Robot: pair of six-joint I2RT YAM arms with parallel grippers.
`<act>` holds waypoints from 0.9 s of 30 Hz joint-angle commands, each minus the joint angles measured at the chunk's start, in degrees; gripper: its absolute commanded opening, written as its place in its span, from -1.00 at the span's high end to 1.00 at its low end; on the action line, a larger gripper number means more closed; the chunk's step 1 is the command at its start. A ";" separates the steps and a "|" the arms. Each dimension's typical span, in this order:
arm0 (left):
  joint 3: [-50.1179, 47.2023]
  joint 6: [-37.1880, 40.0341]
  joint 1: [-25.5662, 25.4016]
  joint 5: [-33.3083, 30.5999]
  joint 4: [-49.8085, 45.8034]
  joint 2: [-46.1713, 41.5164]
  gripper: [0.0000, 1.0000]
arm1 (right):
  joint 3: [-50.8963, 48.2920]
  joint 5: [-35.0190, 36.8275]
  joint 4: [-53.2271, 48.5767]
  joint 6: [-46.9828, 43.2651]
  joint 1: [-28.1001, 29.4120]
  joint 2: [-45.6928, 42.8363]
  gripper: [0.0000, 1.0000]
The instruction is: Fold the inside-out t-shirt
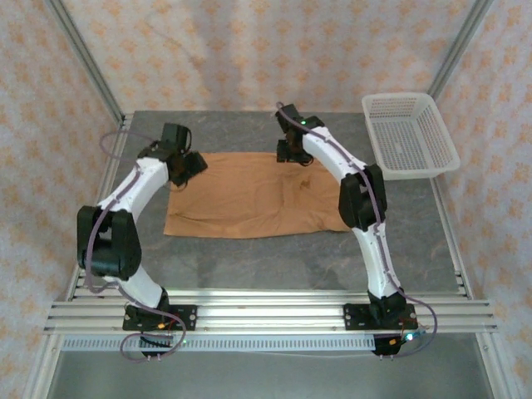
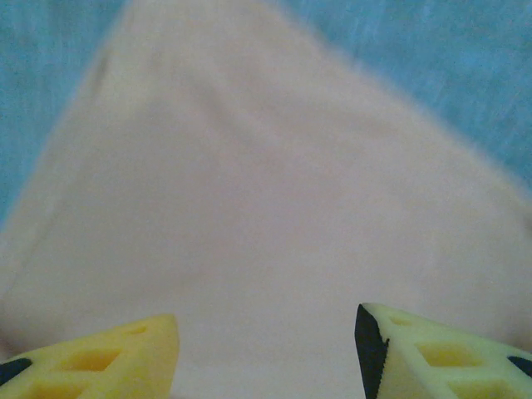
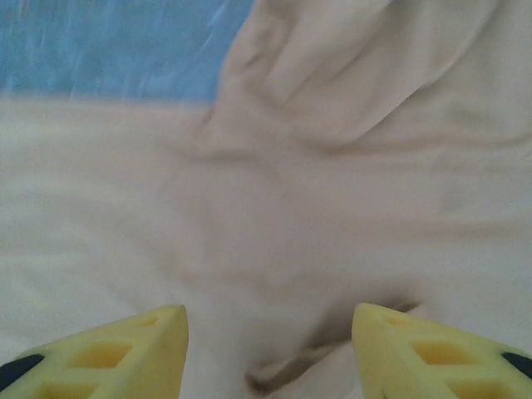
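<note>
The inside-out t-shirt [image 1: 249, 195] is soft, matt orange-tan cloth, mostly smooth with a few shallow creases. The counter [image 1: 274, 266] looks dull and mottled grey. The basket [image 1: 399, 98] at its far right corner is white perforated plastic. The left tool [image 2: 266, 332] and right tool [image 3: 270, 332] have matt yellow plastic fingers [image 2: 432, 357]. The rails [image 1: 266, 314] along the near edge are brushed metal

One inside-out t-shirt [image 1: 249, 195], one basket [image 1: 416, 173], two arms [image 1: 133, 187] [image 1: 349, 170], two claws [image 2: 268, 328] [image 3: 270, 324].
</note>
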 commanded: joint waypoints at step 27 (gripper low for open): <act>44.91 8.45 7.20 -6.48 -11.96 44.35 -0.25 | 23.01 -7.48 23.12 17.12 -9.22 26.76 0.11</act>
